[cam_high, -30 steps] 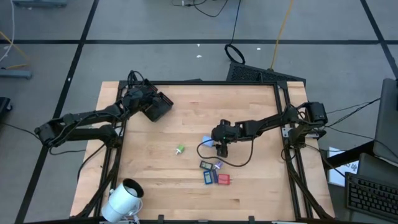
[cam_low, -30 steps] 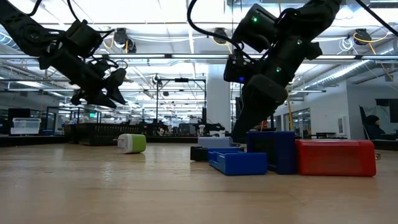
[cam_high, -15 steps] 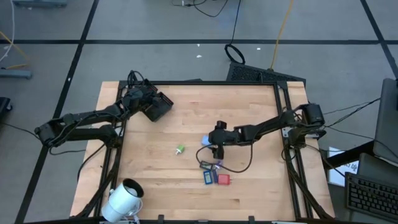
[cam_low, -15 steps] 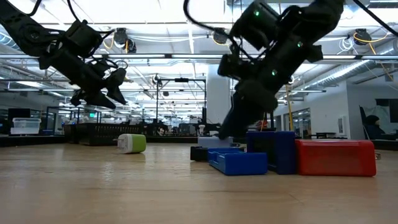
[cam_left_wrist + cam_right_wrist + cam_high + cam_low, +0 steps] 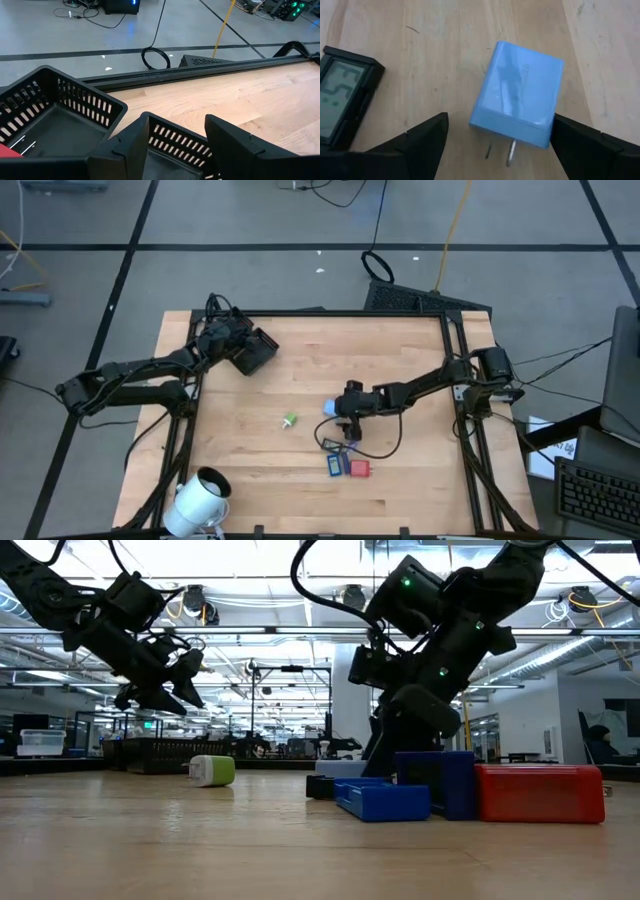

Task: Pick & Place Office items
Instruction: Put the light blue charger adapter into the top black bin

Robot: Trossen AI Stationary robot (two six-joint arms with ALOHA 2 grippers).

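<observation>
My right gripper (image 5: 344,420) is open and low over the table's middle, one finger on each side of a light blue plug adapter (image 5: 520,95) without touching it. The adapter lies flat on the wood (image 5: 329,407). A black display unit (image 5: 340,105) lies beside it. A blue (image 5: 337,466), a dark and a red (image 5: 360,469) block sit in a cluster nearer the near edge. The green-and-white bit (image 5: 290,420) lies alone to the left. My left gripper (image 5: 232,345) hovers part open above the black trays at the far-left corner. My left gripper has nothing between its two fingers (image 5: 135,145). The trays stand on the table.
A large white cylinder (image 5: 200,498) lies at the near-left corner. A black cable (image 5: 370,442) loops from the right arm down onto the table beside the cluster. A red piece (image 5: 7,150) shows inside one of the trays. Black frame rails (image 5: 450,360) run along the table's edges.
My right gripper has moved a little toward the table's left and near edges and has come down, ending low over the light blue adapter. Its cable loop has shifted with it. The items on the table have stayed in place.
</observation>
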